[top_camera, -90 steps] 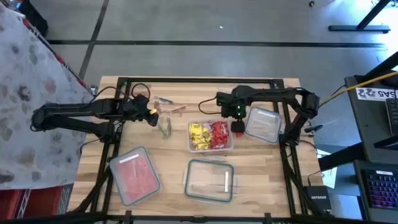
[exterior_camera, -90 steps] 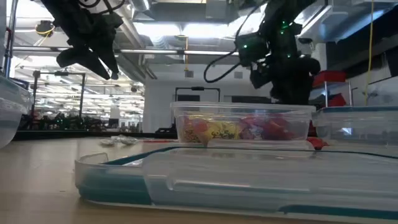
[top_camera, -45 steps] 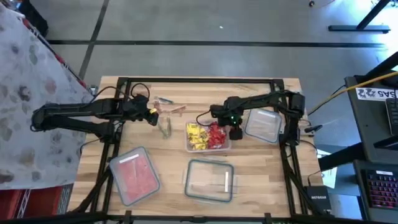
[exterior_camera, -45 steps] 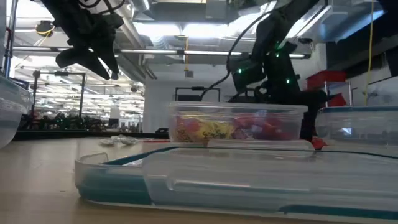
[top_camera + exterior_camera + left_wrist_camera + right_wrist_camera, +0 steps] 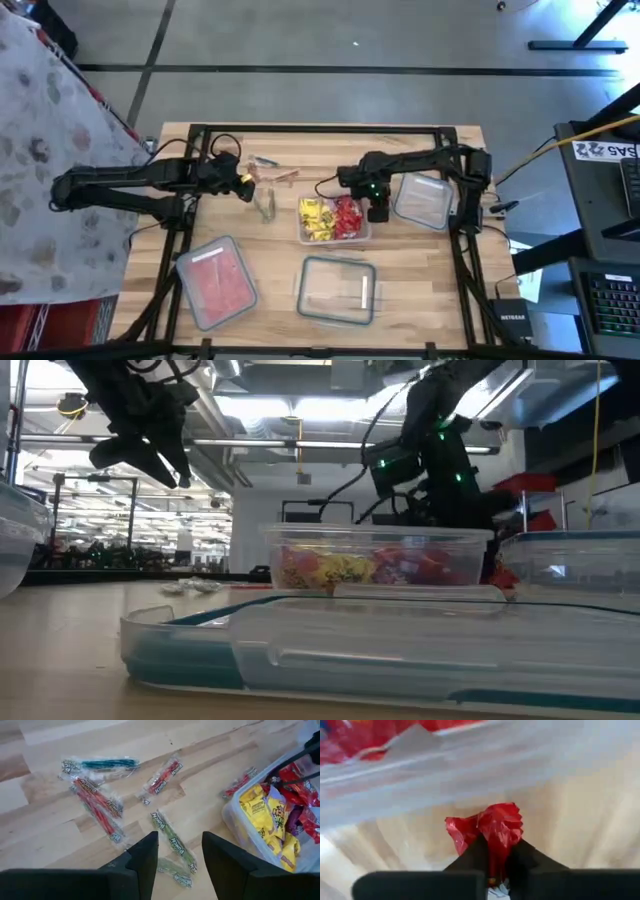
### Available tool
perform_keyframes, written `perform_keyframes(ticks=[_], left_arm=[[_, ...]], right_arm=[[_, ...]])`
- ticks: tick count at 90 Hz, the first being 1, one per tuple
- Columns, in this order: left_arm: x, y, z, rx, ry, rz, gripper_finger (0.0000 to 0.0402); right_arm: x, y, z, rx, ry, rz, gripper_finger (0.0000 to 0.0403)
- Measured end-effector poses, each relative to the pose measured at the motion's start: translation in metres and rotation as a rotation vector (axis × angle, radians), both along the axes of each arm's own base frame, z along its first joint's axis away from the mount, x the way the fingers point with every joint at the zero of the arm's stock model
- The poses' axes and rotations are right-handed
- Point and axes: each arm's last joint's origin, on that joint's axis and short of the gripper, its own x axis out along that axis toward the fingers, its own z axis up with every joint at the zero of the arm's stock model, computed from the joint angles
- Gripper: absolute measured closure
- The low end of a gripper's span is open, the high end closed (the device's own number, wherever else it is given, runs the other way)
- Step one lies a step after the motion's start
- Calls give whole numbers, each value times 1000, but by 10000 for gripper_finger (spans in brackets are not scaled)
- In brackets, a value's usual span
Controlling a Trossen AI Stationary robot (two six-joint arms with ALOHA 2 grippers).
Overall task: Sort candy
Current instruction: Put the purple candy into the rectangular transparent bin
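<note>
Right now the right gripper (image 5: 492, 857) pinches a red candy (image 5: 490, 827).
It sits beside the tub (image 5: 362, 238); left gripper (image 5: 180, 852) hangs parted.

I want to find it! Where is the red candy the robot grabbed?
The red candy is pinched in the right hand, low over the table just outside the right wall of the candy tub, between it and the empty container.

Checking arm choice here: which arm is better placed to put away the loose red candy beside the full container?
Right. The right gripper is shut on the red candy beside the mixed candy container. The left gripper hovers open over the long candy sticks, farther off.
</note>
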Motion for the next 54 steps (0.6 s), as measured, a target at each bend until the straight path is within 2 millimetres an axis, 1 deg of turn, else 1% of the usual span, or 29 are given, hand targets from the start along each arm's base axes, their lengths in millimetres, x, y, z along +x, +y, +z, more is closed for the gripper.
perform_keyframes(ticks=[9, 18, 24, 30, 36, 40, 45, 54], left_arm=[[0, 0, 0, 5, 4, -5, 265], [0, 0, 0, 7, 5, -5, 265], [0, 0, 0, 7, 5, -6, 265], [0, 0, 0, 7, 4, -6, 265], [0, 0, 0, 8, 6, -7, 265], [0, 0, 0, 8, 7, -7, 265], [0, 0, 0, 10, 8, -10, 265], [0, 0, 0, 12, 14, -21, 265]], right_arm=[[8, -2, 30, -14, -61, -12, 365], [15, -2, 58, 26, -137, -14, 373], [18, 0, 76, 99, -191, -38, 383], [23, 4, 87, 228, -253, -80, 391], [28, 12, 92, 354, -301, -104, 394], [31, 19, 91, 390, -315, -100, 394], [35, 28, 89, 374, -326, -92, 390], [38, 45, 78, 283, -306, -76, 377]])
